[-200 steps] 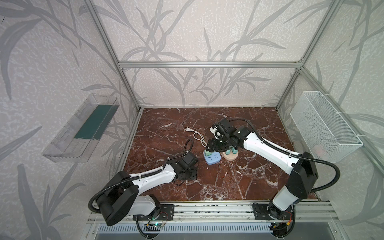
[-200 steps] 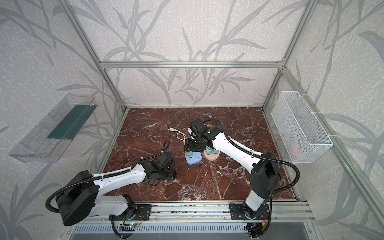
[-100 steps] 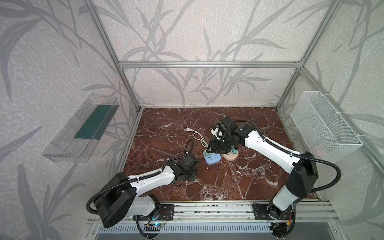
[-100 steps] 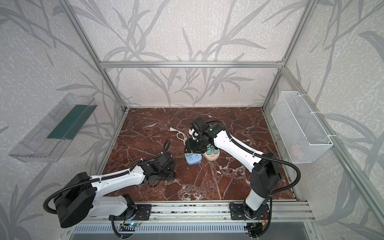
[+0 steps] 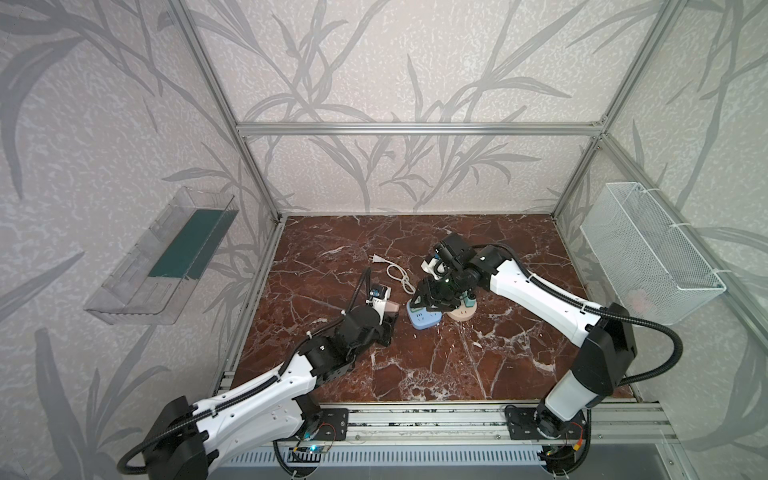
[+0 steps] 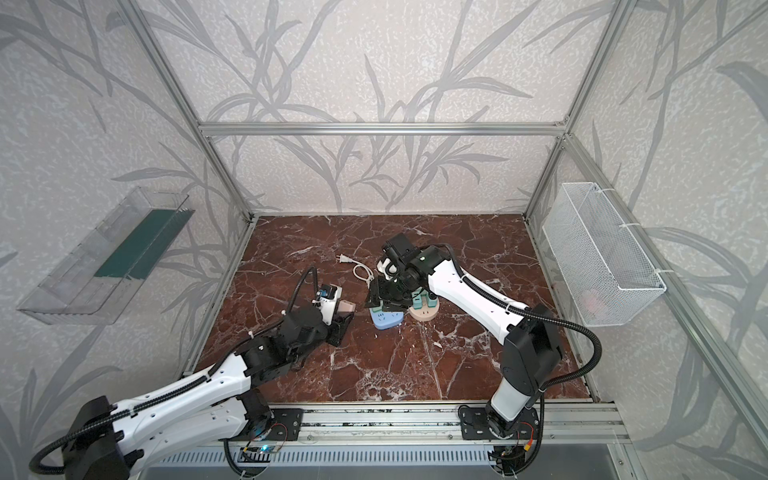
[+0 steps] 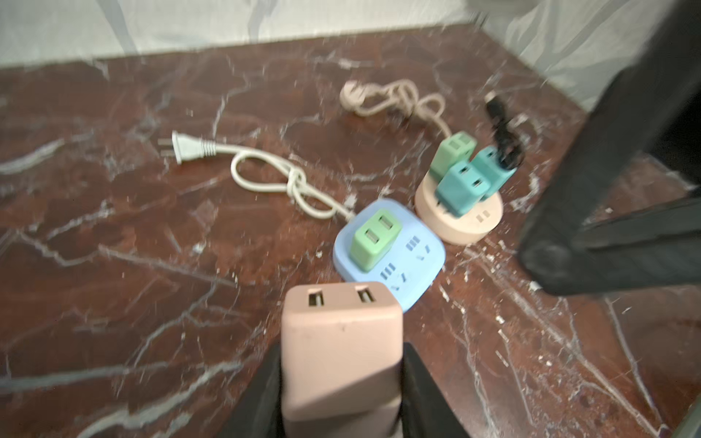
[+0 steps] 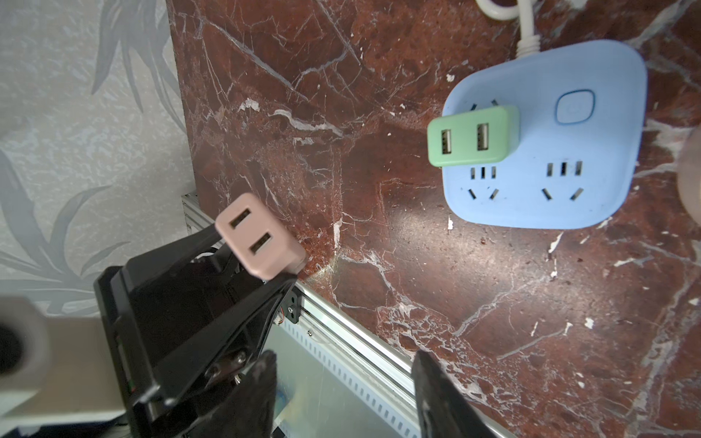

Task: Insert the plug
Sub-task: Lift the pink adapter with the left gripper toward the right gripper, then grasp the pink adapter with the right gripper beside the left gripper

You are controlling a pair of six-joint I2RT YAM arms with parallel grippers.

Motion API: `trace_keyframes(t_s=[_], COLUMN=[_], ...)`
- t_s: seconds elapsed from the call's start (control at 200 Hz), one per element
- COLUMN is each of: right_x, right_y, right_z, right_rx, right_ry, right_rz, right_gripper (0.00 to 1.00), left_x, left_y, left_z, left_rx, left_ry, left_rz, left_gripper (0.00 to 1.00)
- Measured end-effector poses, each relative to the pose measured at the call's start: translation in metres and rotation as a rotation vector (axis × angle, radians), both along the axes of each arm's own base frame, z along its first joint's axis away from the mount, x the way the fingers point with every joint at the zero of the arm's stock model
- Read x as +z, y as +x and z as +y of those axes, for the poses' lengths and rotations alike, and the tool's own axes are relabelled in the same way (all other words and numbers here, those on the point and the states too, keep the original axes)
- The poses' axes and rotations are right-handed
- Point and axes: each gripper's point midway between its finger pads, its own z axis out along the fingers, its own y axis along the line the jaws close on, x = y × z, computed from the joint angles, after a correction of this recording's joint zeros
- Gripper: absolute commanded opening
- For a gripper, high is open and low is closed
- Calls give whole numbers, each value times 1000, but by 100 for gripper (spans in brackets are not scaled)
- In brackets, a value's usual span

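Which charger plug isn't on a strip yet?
The pink plug, held by the left gripper; the green plug sits on the blue strip, the other three on the peach strip.

Pink two-port plug [image 7: 341,352], seemingly aloft, near the flat blue socket block [image 7: 417,261], not yet in it.

Pink plug [image 8: 261,236] in left tool [image 8: 256,255]

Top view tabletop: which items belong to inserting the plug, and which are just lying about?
In play: pink adapter, clamped in the left gripper; blue power strip, free sockets, likely target.

Lying about: green adapter already in the blue strip; round beige strip with its adapters; loose white plug; wire basket; clear wall tray.
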Motion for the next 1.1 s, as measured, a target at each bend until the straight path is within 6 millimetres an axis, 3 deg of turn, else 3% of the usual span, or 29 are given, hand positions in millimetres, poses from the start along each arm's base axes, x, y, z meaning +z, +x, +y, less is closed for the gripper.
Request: trace_keyframes(t_s=[0.42, 0.595, 0.87, 1.1], right_x=[24, 29, 30, 25], right_y=[22, 29, 32, 35], right_z=[15, 20, 22, 22], right_rx=[-63, -92, -120, -141], right_ry=[77, 104, 113, 104], right_rz=[-71, -83, -70, -54], right_gripper=[60, 60, 60, 60], left_x=[0, 16, 29, 28], left_y=[22, 27, 26, 26], left_z=[-6, -17, -27, -29], left_rx=[-55, -109, -162, -176], left_ry=[220, 301, 331, 340], left_rz=[-395, -546, -629, -639], left_gripper=[0, 0, 0, 0])
